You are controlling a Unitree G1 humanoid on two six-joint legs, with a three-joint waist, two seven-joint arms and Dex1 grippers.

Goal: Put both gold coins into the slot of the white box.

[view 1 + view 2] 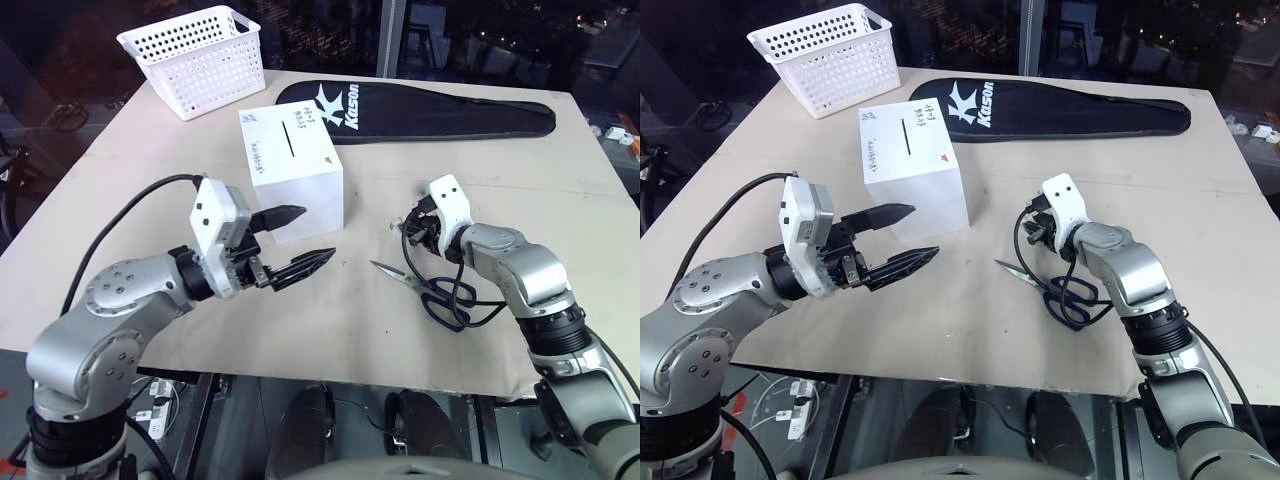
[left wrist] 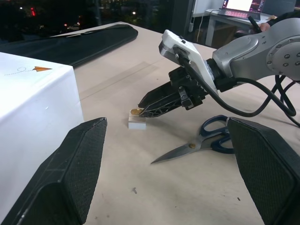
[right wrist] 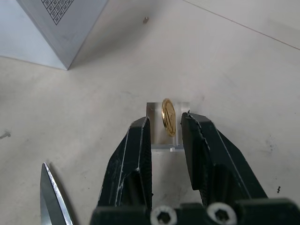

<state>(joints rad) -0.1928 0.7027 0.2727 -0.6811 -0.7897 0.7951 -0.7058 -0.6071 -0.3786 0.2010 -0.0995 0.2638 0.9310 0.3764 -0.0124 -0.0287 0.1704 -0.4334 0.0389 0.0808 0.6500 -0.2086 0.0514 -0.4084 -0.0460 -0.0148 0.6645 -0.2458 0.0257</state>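
The beige tabletop (image 1: 560, 190) carries everything here, and the plain white cardboard box (image 1: 300, 195), a cube with a thin black slot (image 1: 288, 138) in its top face, serves as the landmark. Beyond the box lie a long black fabric racket case (image 1: 420, 110) and a white perforated plastic basket (image 1: 195, 60). On the box's near side the left gripper (image 1: 295, 240) hangs level above the table, its two black fingers spread wide and holding nothing. Right of the box, blue-handled steel scissors (image 1: 440, 295) lie flat.

Between the scissors and the box, the right gripper (image 3: 166, 129) points down at a small clear plastic block (image 3: 166, 140), in which one shiny gold coin (image 3: 168, 117) stands on edge. The black fingers sit either side of the coin, partly drawn in, with a gap left on each side; nothing is gripped yet. I cannot pick out a second coin.

The step in hand looks like picking up the first coin. The next move calls for pinching the coin's faces squarely, then lifting straight out so the block stays put.
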